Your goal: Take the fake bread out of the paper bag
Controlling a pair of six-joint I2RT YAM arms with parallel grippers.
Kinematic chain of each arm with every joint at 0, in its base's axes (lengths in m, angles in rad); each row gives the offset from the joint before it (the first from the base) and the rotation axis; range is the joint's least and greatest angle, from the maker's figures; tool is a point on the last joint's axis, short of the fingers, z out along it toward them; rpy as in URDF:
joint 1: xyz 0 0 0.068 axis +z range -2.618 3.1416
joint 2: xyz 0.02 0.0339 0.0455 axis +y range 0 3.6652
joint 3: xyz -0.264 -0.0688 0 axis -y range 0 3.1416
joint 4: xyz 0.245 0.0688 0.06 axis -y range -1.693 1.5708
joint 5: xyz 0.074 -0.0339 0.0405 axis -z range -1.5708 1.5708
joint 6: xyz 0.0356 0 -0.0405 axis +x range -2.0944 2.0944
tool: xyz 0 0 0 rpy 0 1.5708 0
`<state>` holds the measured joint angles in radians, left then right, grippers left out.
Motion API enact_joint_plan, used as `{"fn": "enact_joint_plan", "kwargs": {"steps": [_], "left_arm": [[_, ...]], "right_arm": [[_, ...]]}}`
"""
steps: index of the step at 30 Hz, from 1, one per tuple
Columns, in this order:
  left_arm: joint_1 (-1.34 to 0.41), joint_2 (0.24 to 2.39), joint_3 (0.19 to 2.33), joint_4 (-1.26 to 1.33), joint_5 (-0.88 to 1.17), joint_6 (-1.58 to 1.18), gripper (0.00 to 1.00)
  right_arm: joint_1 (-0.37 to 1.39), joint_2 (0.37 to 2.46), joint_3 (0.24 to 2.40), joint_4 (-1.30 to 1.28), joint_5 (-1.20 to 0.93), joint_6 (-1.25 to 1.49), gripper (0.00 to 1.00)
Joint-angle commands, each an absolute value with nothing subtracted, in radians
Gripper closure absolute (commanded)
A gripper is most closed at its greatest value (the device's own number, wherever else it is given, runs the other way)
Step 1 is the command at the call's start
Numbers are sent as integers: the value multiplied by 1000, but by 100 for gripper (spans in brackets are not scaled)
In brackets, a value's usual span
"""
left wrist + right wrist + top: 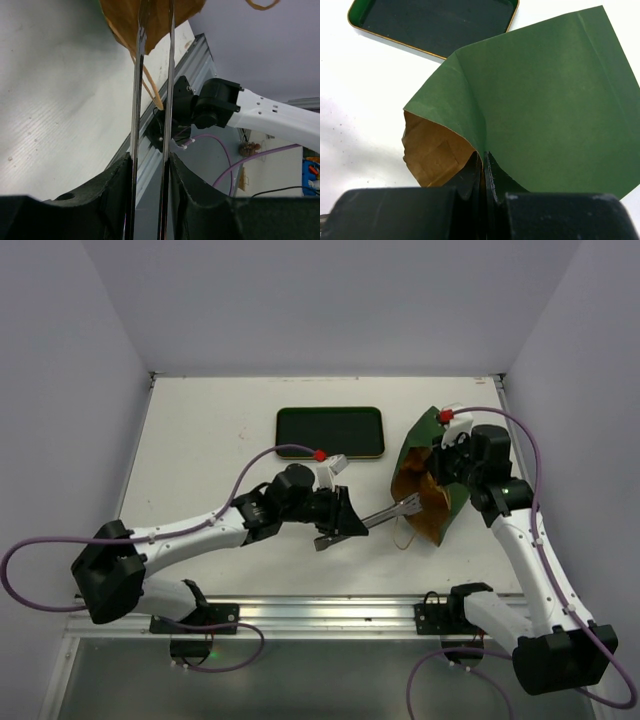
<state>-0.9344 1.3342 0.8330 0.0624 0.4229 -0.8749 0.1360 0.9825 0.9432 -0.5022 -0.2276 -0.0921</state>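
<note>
Count: two arms, one paper bag (418, 490), one pair of metal tongs (385, 517), one tray (330, 432).

The paper bag (dark green outside, brown inside) sits on the right half of the worktop (220, 440), just right of the tray. It is tipped so that its mouth faces the left arm. The bread is not visible in any view.

The right end effector (445, 465) is closed tight on the bag's upper edge. The wrist view shows its fingers (470, 175) pressed together over the fold where the green face meets the brown lining.

The left end effector (335, 515) is narrowed onto the tongs, gripping them near the hinge end. Both blades run between its fingers (120, 180) and stay slightly apart. The tong tips reach the mouth of the bag; whether they touch the paper cannot be told.

The tray is flat, dark green with a thin gold rim, and lies at centre rear, apart from both arms.

Surface and room: the worktop is white and matt, with a few small specks. Plain pale walls (320, 300) enclose it at the rear and on both sides. An aluminium rail (330, 612) at the near edge carries the arm bases.
</note>
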Motion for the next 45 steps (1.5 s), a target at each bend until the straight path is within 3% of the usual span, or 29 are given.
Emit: {"fn": "enact_joint_plan", "kwargs": {"steps": [1, 16, 45], "left_arm": [[-946, 1377, 910, 129, 393, -900, 62], [-957, 1604, 1091, 77, 259, -925, 58], [-960, 1720, 1230, 23, 221, -946, 49]], "right_arm": [[130, 982, 1000, -453, -258, -106, 100], [130, 979, 971, -430, -253, -100, 100], [130, 968, 951, -416, -267, -92, 100]]}}
